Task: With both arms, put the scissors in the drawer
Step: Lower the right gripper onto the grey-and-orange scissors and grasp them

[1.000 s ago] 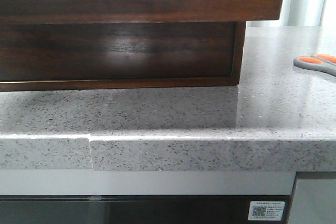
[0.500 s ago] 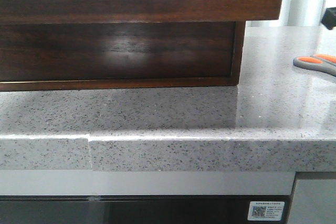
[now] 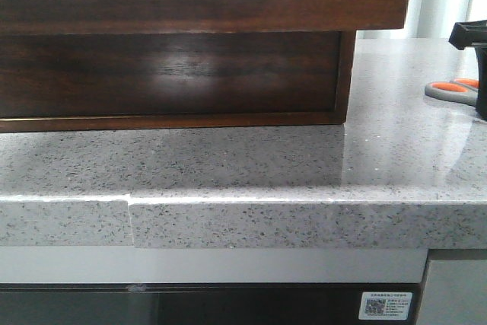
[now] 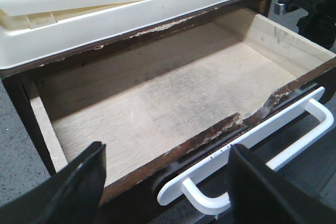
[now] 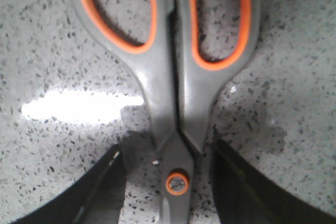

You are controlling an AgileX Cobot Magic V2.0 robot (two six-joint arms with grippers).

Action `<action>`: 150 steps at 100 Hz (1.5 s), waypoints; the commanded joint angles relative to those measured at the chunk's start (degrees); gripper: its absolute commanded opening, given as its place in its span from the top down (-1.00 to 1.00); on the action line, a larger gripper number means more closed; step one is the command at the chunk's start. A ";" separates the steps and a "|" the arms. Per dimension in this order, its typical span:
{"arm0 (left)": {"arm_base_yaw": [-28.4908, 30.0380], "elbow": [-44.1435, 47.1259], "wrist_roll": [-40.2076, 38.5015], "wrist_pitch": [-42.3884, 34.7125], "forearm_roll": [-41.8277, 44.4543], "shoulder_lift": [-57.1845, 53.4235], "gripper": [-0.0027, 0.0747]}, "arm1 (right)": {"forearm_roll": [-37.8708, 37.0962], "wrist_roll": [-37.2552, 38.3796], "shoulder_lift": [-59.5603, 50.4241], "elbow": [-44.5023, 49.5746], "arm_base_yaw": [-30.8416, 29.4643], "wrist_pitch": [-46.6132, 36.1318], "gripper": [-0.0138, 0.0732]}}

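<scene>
Scissors (image 5: 176, 103): laid flat and closed on the speckled counter (image 5: 52, 40); pivot between the right fingers, untouched; handles pointing away from the gripper.
Right gripper (image 5: 168, 182): spread open, straddling the pivot; a grasp is judged imminent.
Drawer (image 4: 157, 103): pulled open, nothing seen inside; kept ready for the drop.
Left gripper (image 4: 168, 182): open, just before the white handle (image 4: 252, 156); nothing held.
</scene>
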 commanded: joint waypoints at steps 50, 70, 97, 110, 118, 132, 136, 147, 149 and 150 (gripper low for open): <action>-0.32 -1.77 0.08 -4.33 -2.17 0.59 -0.26 | 0.50 -0.90 -1.73 -1.43 -0.48 2.29 0.48; -0.32 -1.77 0.08 -4.24 -2.17 0.59 -0.26 | -0.48 -0.90 -3.25 -1.78 -0.48 1.76 0.48; -0.32 -1.77 0.08 -3.88 -2.17 0.59 -0.26 | -0.86 -0.90 -5.32 -1.78 -0.48 1.98 0.55; -0.32 -1.77 0.08 -3.48 -2.17 0.59 -0.26 | -0.86 -0.90 -5.32 -1.78 -0.48 1.98 0.59; -0.32 -1.77 0.08 -2.94 -2.17 0.59 -0.26 | -0.86 -0.90 -5.10 -1.78 -0.48 1.84 0.59; -0.32 -1.77 0.08 -2.19 -2.17 0.59 -0.26 | -0.86 -1.06 -4.02 -1.78 -0.48 1.84 0.58; -0.32 -1.77 0.08 -2.19 -2.17 0.59 -0.26 | -0.86 -1.18 -3.57 -1.78 -0.48 1.84 0.56; -0.32 -1.77 0.08 -2.19 -2.17 0.59 -0.26 | -0.86 -1.73 -2.94 -1.67 -0.48 2.35 0.39; -0.32 -1.77 0.08 -2.19 -2.17 0.59 -0.26 | -0.86 -1.73 -2.84 -1.67 -0.48 2.35 0.34; -0.32 -1.77 0.08 -2.19 -2.17 0.59 -0.26 | -0.86 -1.73 -2.84 -1.67 -0.48 2.35 0.33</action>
